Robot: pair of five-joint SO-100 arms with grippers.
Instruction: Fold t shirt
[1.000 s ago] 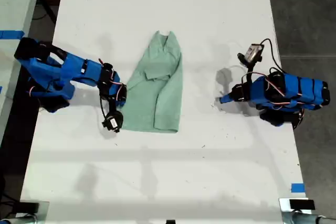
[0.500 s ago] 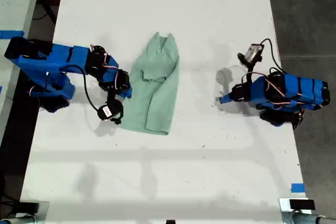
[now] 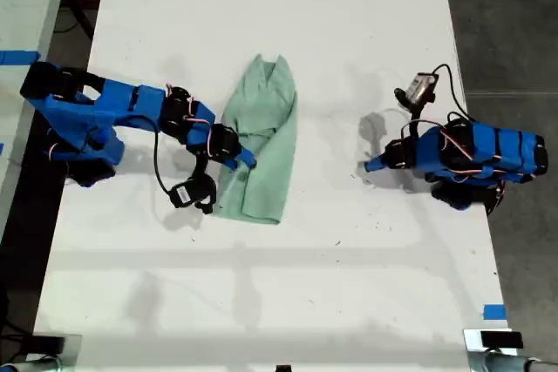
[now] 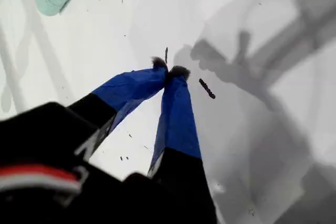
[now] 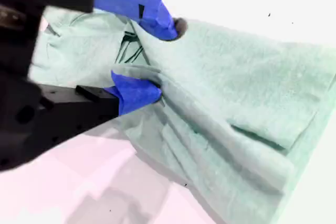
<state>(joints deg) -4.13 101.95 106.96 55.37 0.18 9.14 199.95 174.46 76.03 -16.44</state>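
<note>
- the t shirt [image 3: 260, 147] sits about mid-bench [image 3: 349, 285] in the exterior view, folded into a long narrow strip. Its long axis runs up-down in that view, leaning a bit, with the narrower end pointing toward the top edge and the wider end toward the bottom
- my second gripper [image 5: 157, 61] is over the shirt's edge on the exterior view's left side. The jaws are partly open with nothing between the blue fingertips [image 5: 137, 92] above the cloth, not pinched shut
- my first gripper [image 4: 169, 72] is parked well apart on the exterior view's right, tips together on bare bench, holding nothing
</note>
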